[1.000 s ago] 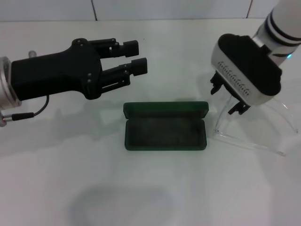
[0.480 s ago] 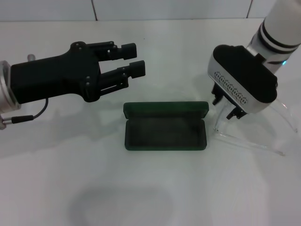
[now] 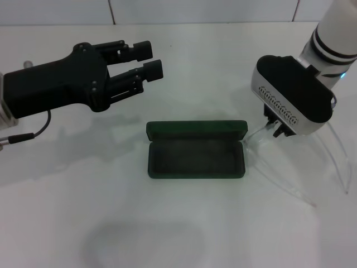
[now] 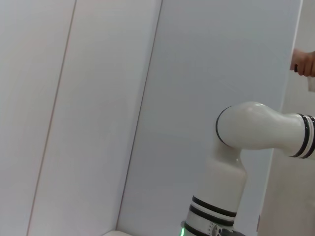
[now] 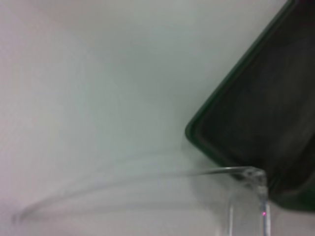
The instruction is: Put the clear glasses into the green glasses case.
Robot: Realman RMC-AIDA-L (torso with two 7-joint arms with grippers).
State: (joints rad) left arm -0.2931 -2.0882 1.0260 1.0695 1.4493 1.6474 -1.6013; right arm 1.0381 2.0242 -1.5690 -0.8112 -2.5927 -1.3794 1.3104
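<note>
Clear glasses (image 3: 290, 167) with right claw (image 3: 277, 126) still closing on them, arms trailing toward robot.

You work over a plain white table (image 3: 184, 234) — smooth, evenly lit, with soft grey shadows pooling near its front edge. Behind it you see a white wall (image 3: 201, 11) split by thin dark seams. The left wrist view shows pale wall panels (image 4: 98, 98) — tall, with narrow joints.
</note>
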